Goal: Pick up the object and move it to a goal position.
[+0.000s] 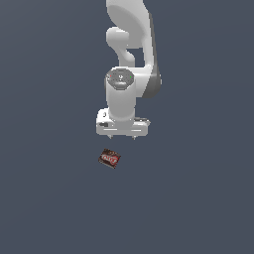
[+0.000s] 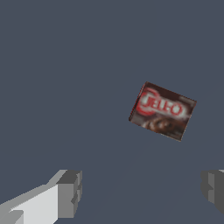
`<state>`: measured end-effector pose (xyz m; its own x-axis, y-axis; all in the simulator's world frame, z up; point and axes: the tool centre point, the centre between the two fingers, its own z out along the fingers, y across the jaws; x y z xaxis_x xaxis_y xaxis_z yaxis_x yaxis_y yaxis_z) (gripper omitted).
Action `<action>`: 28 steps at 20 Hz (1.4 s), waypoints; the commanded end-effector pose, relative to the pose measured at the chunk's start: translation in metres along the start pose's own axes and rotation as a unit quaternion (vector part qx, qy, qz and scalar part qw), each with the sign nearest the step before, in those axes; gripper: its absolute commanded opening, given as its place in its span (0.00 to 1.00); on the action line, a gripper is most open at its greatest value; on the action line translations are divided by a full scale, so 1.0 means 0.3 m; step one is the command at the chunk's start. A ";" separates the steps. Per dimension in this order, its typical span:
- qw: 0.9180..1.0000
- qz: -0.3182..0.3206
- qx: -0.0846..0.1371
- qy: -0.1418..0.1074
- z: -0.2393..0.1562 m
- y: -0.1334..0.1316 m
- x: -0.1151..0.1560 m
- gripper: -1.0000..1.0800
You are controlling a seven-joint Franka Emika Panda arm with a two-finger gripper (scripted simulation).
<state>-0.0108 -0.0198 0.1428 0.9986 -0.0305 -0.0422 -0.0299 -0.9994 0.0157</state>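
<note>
One box (image 1: 110,158) is all I have on the flat grey floor (image 1: 198,198), lying label up, turned at a slant. In the exterior view it sits just below the gripper (image 1: 122,136), a little toward that view's left, apart from it. My gripper hangs over the floor with its jaws spread wide and nothing between them. On the wrist view I see the box (image 2: 162,111) ahead of the two fingers (image 2: 70,193), untouched, red-and-white label readable.

bare floor (image 1: 198,198) all round box (image 1: 110,158), gripper (image 1: 122,137) apart, unobstructed
</note>
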 end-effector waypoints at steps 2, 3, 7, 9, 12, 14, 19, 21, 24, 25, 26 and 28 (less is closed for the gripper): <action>1.000 -0.001 0.000 0.000 -0.001 -0.001 0.000 0.96; 1.000 -0.003 0.000 0.001 -0.005 -0.004 0.001 0.96; 1.000 -0.021 0.000 0.004 -0.045 -0.037 0.008 0.96; 1.000 -0.027 0.000 0.005 -0.060 -0.049 0.010 0.96; 1.000 -0.028 0.000 0.006 -0.061 -0.050 0.010 0.96; 1.000 -0.028 0.000 0.005 -0.059 -0.048 0.010 0.96; 0.999 -0.041 -0.001 0.006 -0.053 -0.043 0.014 0.96; 0.999 -0.051 -0.001 0.006 -0.048 -0.039 0.017 0.96; 0.998 -0.069 -0.001 0.006 -0.038 -0.030 0.023 0.96; 0.997 -0.077 -0.002 0.006 -0.034 -0.027 0.025 0.96; 0.996 -0.084 -0.002 0.006 -0.029 -0.023 0.028 0.96; 0.995 -0.102 -0.002 0.007 -0.020 -0.015 0.033 0.96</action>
<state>-0.0015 -0.0136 0.1504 0.9885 0.1479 -0.0319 0.1483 -0.9888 0.0133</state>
